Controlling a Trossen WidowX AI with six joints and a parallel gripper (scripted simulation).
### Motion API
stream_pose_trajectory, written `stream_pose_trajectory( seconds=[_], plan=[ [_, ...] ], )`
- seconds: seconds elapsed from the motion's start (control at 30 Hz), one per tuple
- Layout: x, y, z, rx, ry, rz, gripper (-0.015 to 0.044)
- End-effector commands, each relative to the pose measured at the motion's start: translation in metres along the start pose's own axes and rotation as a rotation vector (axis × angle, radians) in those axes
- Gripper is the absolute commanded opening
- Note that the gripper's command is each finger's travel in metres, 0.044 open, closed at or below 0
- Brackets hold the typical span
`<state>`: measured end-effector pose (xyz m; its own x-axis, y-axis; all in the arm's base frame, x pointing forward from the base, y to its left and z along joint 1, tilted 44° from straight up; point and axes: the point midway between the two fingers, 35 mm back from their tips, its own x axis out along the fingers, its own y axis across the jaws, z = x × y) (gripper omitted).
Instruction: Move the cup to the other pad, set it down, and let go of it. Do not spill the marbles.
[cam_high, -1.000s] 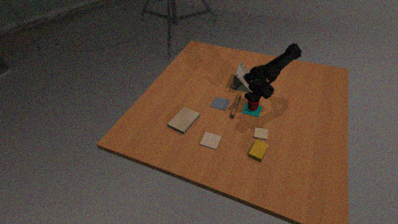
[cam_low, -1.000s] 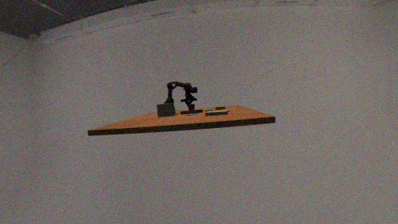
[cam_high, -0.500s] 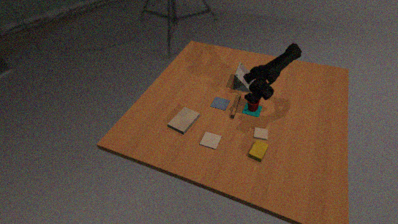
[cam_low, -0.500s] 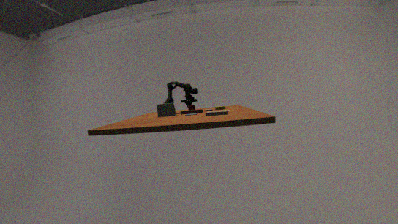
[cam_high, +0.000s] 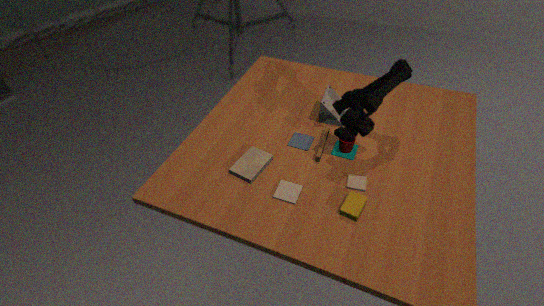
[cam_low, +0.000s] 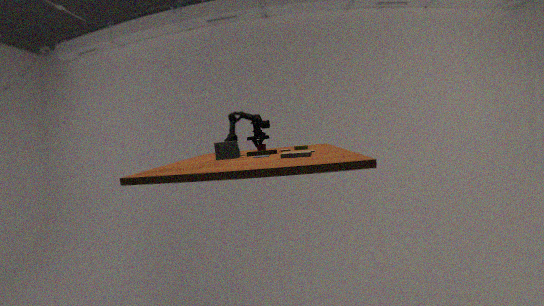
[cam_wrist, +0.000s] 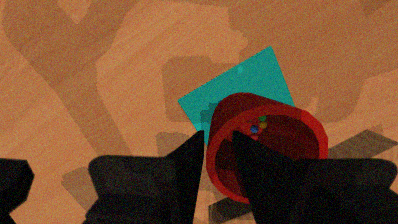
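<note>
The red cup (cam_high: 345, 146) (cam_wrist: 305, 125) stands upright on the teal pad (cam_high: 351, 154) (cam_wrist: 250, 75), with several coloured marbles (cam_wrist: 259, 125) inside it. My gripper (cam_high: 348, 135) (cam_wrist: 218, 135) (cam_low: 260, 142) points down over the cup's near rim, one finger outside the wall and one inside. The fingers are parted, with a little room on either side of the wall. The blue-grey pad (cam_high: 301, 141) lies bare to the left of the teal pad.
A thin stick (cam_high: 321, 145) lies between the two pads. A grey wedge-shaped box (cam_high: 329, 107) (cam_low: 227, 150) stands behind them. A beige slab (cam_high: 251, 163), a white tile (cam_high: 288, 191), a small tile (cam_high: 357, 182) and a yellow block (cam_high: 353, 205) lie nearer the front.
</note>
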<state>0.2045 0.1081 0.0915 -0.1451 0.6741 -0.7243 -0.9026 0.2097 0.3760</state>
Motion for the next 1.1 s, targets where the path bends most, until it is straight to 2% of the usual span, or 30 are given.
stream_pose_trajectory(
  seconds=[0.0, 1.07],
  plan=[
    [0.0, 0.0, 0.0, -0.001, 0.001, 0.001, 0.0128],
    [-0.036, -0.002, 0.0, 0.001, 0.001, 0.0, 0.0128]
  ],
)
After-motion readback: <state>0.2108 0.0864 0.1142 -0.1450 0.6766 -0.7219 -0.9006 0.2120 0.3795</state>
